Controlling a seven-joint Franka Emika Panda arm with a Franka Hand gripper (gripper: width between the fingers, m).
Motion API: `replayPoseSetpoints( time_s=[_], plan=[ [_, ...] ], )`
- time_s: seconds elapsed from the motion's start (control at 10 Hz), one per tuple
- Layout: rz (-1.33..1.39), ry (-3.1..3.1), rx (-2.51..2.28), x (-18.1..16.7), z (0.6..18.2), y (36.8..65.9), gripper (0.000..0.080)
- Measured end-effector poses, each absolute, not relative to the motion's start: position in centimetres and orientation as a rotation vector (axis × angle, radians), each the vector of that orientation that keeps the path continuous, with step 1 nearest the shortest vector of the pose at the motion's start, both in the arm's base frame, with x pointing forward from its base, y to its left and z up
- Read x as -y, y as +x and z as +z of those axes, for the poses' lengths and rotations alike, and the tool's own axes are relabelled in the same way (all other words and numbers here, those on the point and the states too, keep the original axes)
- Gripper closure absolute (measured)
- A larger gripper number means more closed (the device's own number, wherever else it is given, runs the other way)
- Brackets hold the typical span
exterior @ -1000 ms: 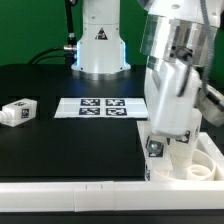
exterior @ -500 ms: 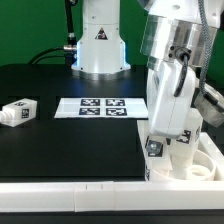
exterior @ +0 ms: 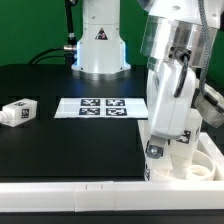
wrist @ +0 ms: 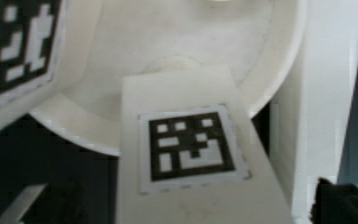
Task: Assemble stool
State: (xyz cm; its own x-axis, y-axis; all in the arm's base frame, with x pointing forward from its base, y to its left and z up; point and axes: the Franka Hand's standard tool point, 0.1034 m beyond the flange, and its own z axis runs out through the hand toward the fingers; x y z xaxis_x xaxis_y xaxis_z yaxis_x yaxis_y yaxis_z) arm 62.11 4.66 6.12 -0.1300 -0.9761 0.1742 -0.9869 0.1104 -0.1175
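Observation:
My gripper (exterior: 164,132) is at the exterior view's lower right, over the round white seat (exterior: 196,162). It is open around a white stool leg (exterior: 156,148) that stands upright on the seat, tag facing the camera. In the wrist view the leg (wrist: 190,140) with its square tag runs between my dark fingers (wrist: 346,202), and the gripper (wrist: 185,208) is open around its near end; the seat disc (wrist: 176,50) lies behind it. A second loose leg (exterior: 17,112) lies on the black table at the exterior view's left.
The marker board (exterior: 100,106) lies flat at the table's middle. The long white L-shaped rail (exterior: 70,196) runs along the front edge and turns up around the seat. The robot base (exterior: 100,45) stands at the back.

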Motion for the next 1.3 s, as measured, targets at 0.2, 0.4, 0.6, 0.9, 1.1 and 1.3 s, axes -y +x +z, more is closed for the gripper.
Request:
replayPoseSetpoints(
  time_s=[0.2,0.4,0.6,0.9,1.1,1.3],
  plan=[
    [0.364,1.931,2.468,-5.5,5.8,62.9,0.0151],
    [0.321,1.991,2.438,-5.8,7.6,63.0,0.0151],
    [0.323,1.993,2.421,-5.7,6.9,62.8,0.0151],
    [0.323,1.995,2.418,-5.7,6.8,62.8,0.0151],
    [0.324,2.037,2.385,-5.5,7.0,62.8,0.0151],
    [0.304,2.212,2.303,-3.2,10.6,62.0,0.0151]
  ],
)
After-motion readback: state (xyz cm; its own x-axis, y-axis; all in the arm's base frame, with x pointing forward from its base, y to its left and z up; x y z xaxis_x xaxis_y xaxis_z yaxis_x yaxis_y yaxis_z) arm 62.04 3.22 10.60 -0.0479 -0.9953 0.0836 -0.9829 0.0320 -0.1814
